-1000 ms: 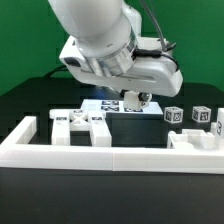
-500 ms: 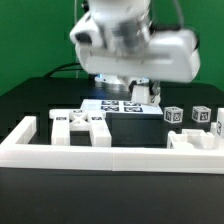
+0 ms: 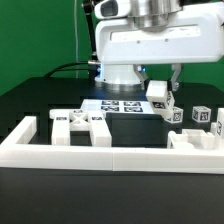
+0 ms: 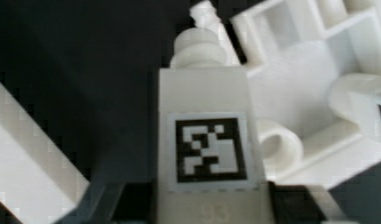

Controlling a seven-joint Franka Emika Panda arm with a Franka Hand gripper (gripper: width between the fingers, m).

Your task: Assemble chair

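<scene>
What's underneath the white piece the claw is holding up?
Below the held piece: black table to one side, white blocky parts to the other. Whatever lies straight beneath it is covered by the piece itself.

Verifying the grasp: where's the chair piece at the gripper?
Clamped in the gripper, the chair piece hangs at the exterior view's right of the marker board, beside the loose tagged pieces.

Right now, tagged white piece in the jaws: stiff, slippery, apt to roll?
Probably stiff: the chair piece looks like blocky moulded plastic. Possibly slick: its faces look smooth. Flat sides should resist rolling; stood on its rounded peg it would likely tip.
</scene>
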